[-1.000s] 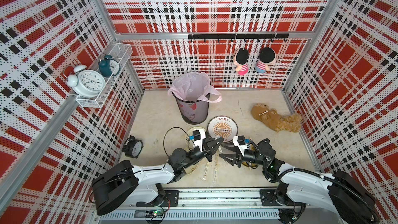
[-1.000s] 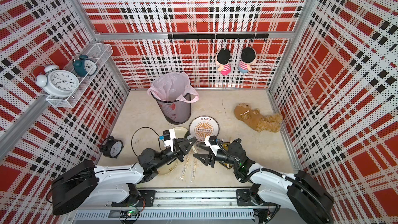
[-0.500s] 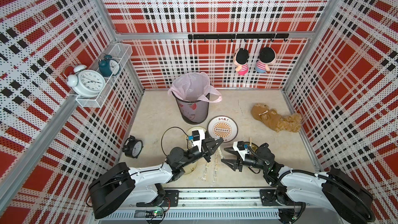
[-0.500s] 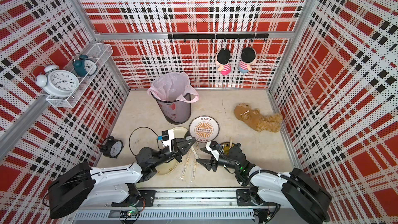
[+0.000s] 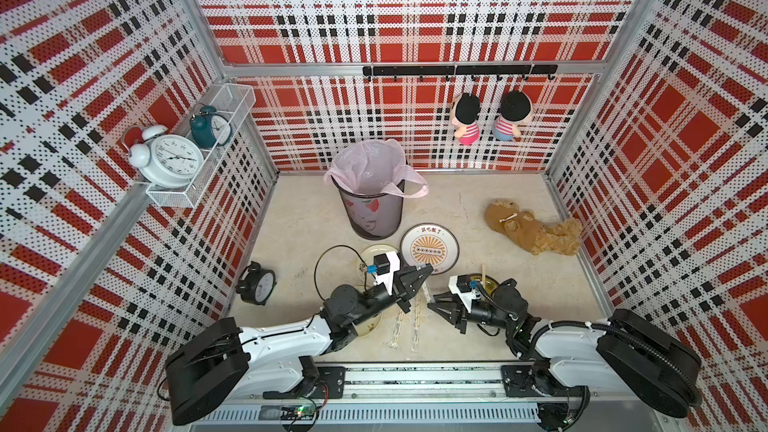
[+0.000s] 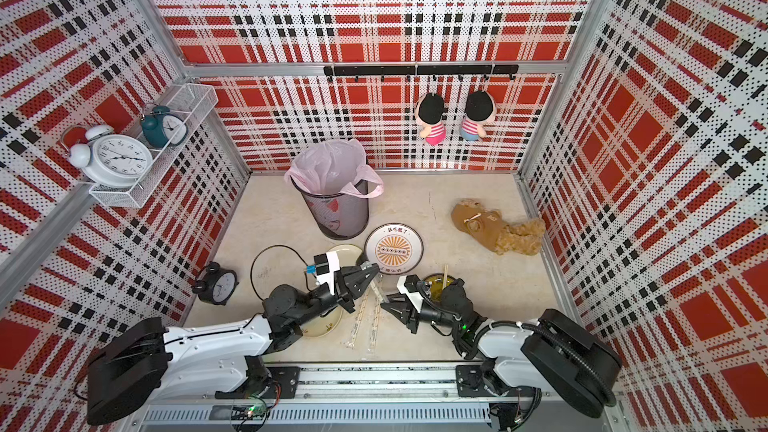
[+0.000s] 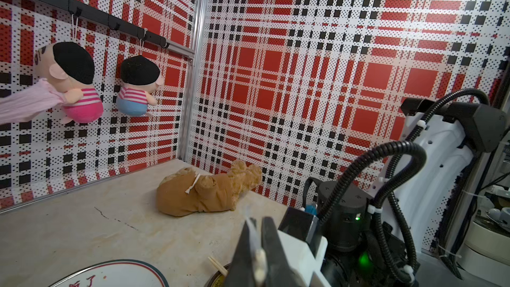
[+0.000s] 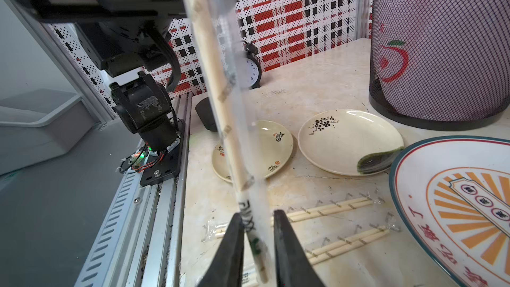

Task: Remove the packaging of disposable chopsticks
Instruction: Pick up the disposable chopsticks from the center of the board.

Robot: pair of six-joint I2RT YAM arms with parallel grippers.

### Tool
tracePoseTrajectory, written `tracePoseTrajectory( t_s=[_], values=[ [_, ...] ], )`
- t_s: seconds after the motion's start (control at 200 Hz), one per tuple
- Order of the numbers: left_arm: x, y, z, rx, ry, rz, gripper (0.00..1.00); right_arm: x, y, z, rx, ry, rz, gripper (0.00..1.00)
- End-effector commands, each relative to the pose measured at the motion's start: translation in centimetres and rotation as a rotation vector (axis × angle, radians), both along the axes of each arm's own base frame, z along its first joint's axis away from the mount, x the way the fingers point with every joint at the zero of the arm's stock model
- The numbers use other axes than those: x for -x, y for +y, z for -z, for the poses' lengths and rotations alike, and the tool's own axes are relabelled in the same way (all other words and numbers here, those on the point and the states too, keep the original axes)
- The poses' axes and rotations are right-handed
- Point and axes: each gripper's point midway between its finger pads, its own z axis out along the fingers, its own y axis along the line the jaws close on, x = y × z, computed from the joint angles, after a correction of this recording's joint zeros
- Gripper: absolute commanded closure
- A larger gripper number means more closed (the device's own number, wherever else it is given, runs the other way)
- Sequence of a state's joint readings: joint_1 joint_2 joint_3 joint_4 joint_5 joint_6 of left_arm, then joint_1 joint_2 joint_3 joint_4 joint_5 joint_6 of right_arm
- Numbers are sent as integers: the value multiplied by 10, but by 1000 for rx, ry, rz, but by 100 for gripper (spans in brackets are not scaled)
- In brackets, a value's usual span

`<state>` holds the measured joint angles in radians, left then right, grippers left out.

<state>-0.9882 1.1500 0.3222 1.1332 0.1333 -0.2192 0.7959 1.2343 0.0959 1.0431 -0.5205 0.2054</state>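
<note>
One wrapped pair of disposable chopsticks [image 8: 218, 89] hangs slanted above the table in its clear packaging [image 8: 255, 202]. My left gripper [image 5: 428, 271] [image 7: 257, 220] is shut on its upper end, where a pale stick end [image 7: 259, 260] shows between the jaws. My right gripper [image 5: 430, 305] [image 6: 383, 305] [image 8: 258, 213] is still closing its jaws around the sleeve's printed lower end. Two more wrapped pairs [image 5: 399, 326] [image 8: 331, 208] lie flat on the table below. A bare pair [image 5: 484, 274] rests on a dark olive plate [image 5: 492, 284].
A mesh bin with a pink liner [image 5: 370, 201] stands behind the grippers. In front of it lie a large patterned plate [image 5: 429, 248] and two cream plates [image 8: 350, 142]. A black alarm clock [image 5: 257, 286] sits at the left, a brown plush [image 5: 528, 228] at the right.
The right gripper has dropped lower, and its jaws have gone from wide open to nearly closed round the sleeve's lower end. The left gripper has kept its hold.
</note>
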Motion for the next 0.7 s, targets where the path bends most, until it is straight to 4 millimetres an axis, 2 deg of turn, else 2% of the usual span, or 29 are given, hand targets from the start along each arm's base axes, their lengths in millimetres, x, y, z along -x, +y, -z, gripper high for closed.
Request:
tracePoseTrajectory(
  t_s=[0.0, 0.241, 0.291, 0.361, 0.436, 0.491, 0.546, 0.596, 0.691],
  values=[
    [1, 0, -11, 15, -23, -8, 100, 3, -2, -5, -27, -28, -7, 86],
    [0, -3, -10, 12, -20, -8, 100, 6, -3, -2, -23, -22, -16, 100],
    [0, -4, -11, 11, -20, -6, 98, 6, -4, -1, -22, -22, -15, 100],
    [1, -6, -10, 9, -17, 5, 86, 8, -6, 0, -23, -25, -15, 100],
    [1, -8, -10, 8, -16, 10, 62, 10, -7, -2, -29, -33, -18, 100],
    [0, -8, -10, 10, -14, 9, 52, 12, -8, -3, -30, -39, -23, 100],
    [1, -8, -12, 14, -15, 12, 53, 14, -8, -4, -32, -46, -31, 100],
    [3, -7, -13, 20, -15, 19, 59, 15, -9, -5, -35, -51, -34, 100],
    [4, -7, -14, 23, -14, 31, 84, 17, -11, -8, -43, -61, -37, 100]
  ],
)
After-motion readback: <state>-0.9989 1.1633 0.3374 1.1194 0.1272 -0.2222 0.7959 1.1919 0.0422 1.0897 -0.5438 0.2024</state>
